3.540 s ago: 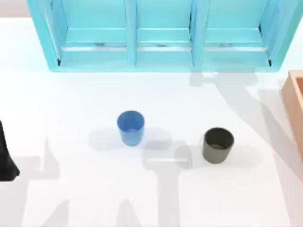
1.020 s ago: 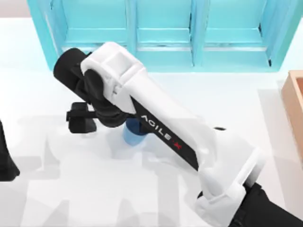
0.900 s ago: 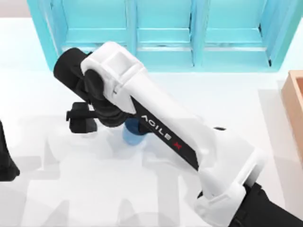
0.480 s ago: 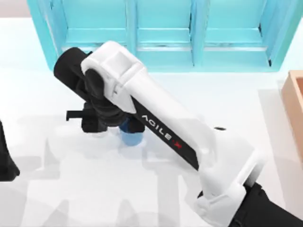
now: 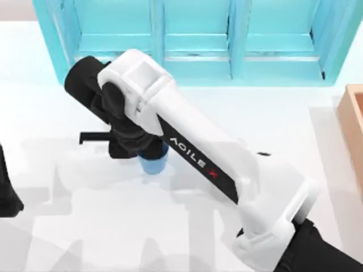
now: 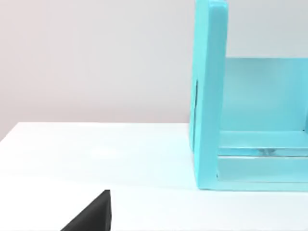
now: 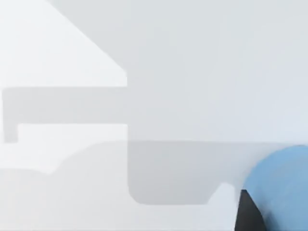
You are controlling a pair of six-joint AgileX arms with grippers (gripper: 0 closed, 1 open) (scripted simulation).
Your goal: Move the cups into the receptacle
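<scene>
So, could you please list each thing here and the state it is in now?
Blue cup: upright on the table, under the right arm's wrist.
Wooden box: at the table's right edge, inside hidden.
Light-blue shelf unit: standing, compartments look empty.
Right hand: at the blue cup.
Left arm: parked at the left edge.

Shelf unit (image 5: 193, 39) behind; open tabletop (image 5: 85, 215) frontward.
</scene>
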